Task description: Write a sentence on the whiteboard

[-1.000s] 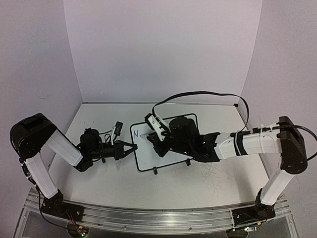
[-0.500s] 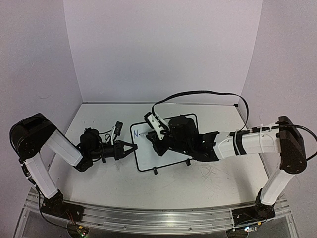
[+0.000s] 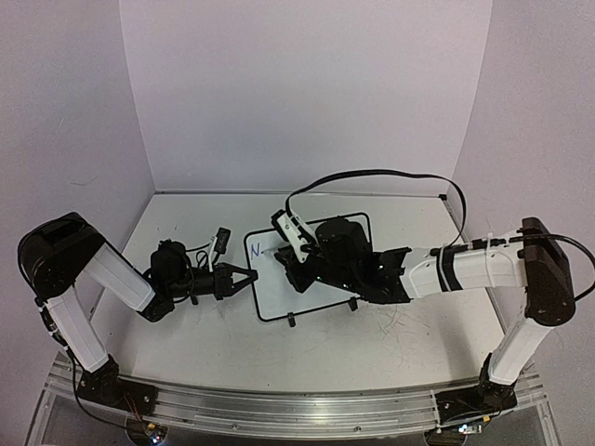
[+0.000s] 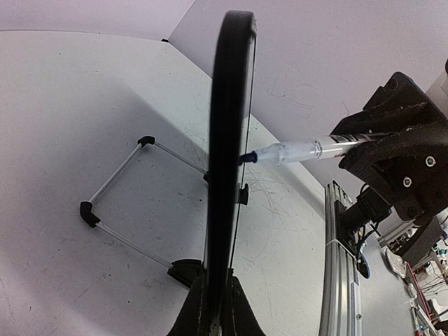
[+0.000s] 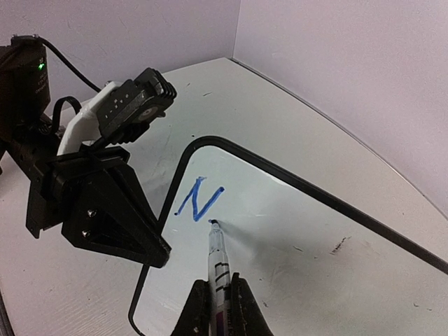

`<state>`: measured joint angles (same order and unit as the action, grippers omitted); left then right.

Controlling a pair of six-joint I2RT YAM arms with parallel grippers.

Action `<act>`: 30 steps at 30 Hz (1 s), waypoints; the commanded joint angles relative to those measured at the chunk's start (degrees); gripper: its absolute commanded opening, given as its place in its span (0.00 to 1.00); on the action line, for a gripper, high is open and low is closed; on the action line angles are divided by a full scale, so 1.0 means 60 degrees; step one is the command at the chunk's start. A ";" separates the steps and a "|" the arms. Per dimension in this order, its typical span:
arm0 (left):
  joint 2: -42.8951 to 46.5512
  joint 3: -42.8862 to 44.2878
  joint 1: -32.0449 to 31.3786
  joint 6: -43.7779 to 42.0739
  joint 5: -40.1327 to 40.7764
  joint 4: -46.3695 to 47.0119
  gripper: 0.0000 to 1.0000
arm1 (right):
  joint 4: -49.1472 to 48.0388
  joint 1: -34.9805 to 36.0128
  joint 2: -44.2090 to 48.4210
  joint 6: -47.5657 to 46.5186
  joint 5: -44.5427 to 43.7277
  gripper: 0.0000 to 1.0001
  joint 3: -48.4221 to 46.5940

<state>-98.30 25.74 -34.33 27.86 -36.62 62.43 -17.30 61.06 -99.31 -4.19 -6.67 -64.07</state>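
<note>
The whiteboard (image 3: pixel 279 295) stands mid-table, white with a thin black frame. My left gripper (image 3: pixel 249 275) is shut on its left edge. In the left wrist view the whiteboard (image 4: pixel 227 140) shows edge-on, rising from between the left gripper's (image 4: pixel 215 308) fingers. My right gripper (image 5: pixel 217 297) is shut on a marker (image 5: pixel 218 259). The marker's tip touches the whiteboard (image 5: pixel 301 231) just below and to the right of a blue "N" (image 5: pixel 199 198), the only part of the sentence that shows. From the top view the right gripper (image 3: pixel 290 263) hangs over the board's upper left.
The board's wire stand (image 4: pixel 122 203) rests on the table behind it. A black cable (image 3: pixel 372 174) loops above the right arm. Faint scribbles (image 3: pixel 400 325) mark the table near the board, and a dark smudge (image 5: pixel 341 244) sits on its face. An aluminium rail (image 3: pixel 279 405) runs along the near edge.
Almost nothing: the right arm has crept slightly left with the marker. The left arm and the board are still.
</note>
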 commanded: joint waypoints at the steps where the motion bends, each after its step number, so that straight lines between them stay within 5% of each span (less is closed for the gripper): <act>1: 0.0241 -0.0100 0.0006 0.0045 0.0171 -0.0468 0.00 | -0.0266 -0.0106 0.0186 0.0187 -0.0473 0.00 0.0037; 30: 0.0307 -0.0054 0.0004 0.0013 0.0171 -0.0601 0.00 | -0.0369 -0.0335 0.0202 0.0219 -0.0310 0.00 -0.0063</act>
<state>-98.27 25.76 -34.35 27.89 -36.29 62.20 -18.00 60.02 -98.19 -2.98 -7.84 -63.08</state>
